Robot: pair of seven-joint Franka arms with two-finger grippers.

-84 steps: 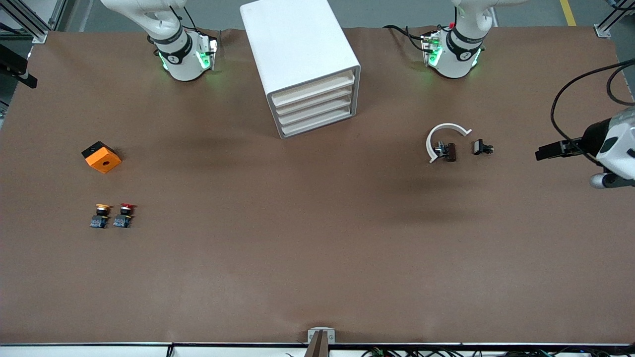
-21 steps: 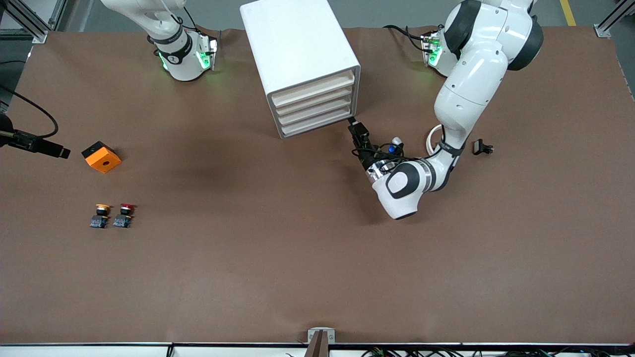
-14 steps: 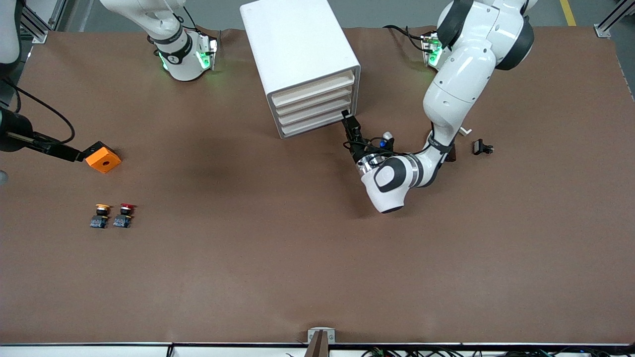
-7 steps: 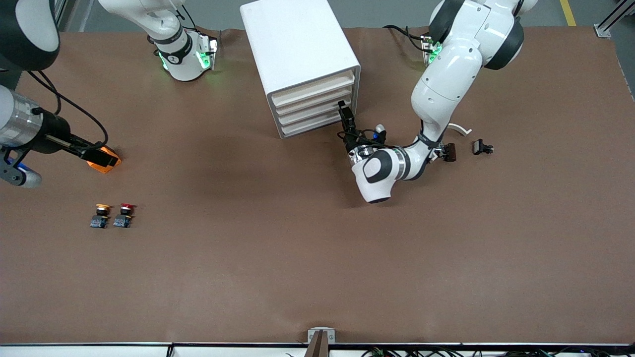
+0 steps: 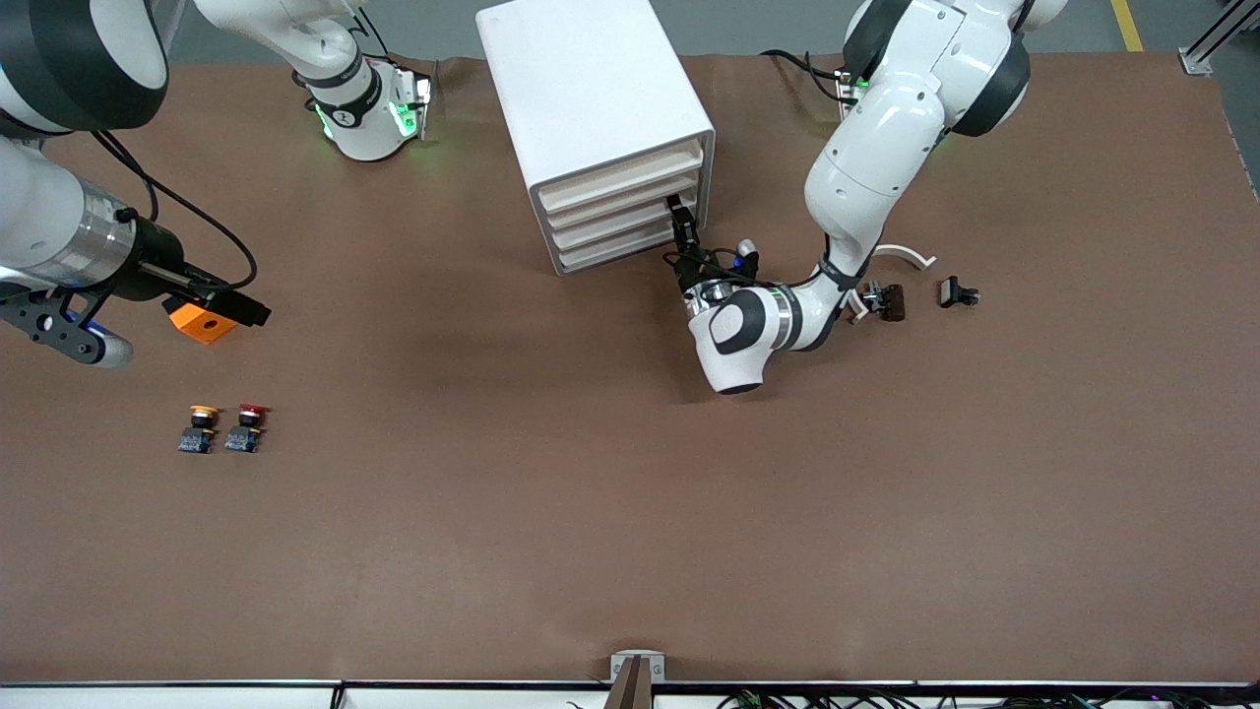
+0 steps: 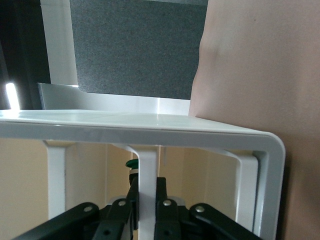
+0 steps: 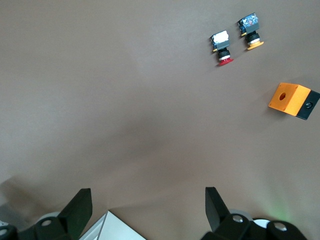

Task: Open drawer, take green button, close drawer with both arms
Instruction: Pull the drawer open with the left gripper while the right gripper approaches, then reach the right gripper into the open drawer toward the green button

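The left end effector [image 5: 675,209] is pressed up to the front of the white cabinet [image 5: 591,98], at one of the middle drawers, and in the left wrist view its fingers [image 6: 135,200] are seen clamped on a thin white upright piece of the drawer [image 6: 148,180] front. The right end effector [image 5: 246,309] is held over the worktop [image 5: 630,492] just beside the orange block [image 5: 197,323], toward the right arm's end, and in the right wrist view its fingers [image 7: 80,210] are spread wide with nothing between them. All four drawers are seen shut in the front view, so the drawer has not been pulled out yet. A bit of green, which may be the button [image 6: 132,164], is seen through the gap in the drawer front. It looks like only the first step has been started: the drawer front has been gripped. The pulling open, the taking of the button and the closing are all still left to be done. The yellow button [image 5: 200,427] and the red button [image 5: 246,426] are set side by side, nearer to the front camera than the orange block.
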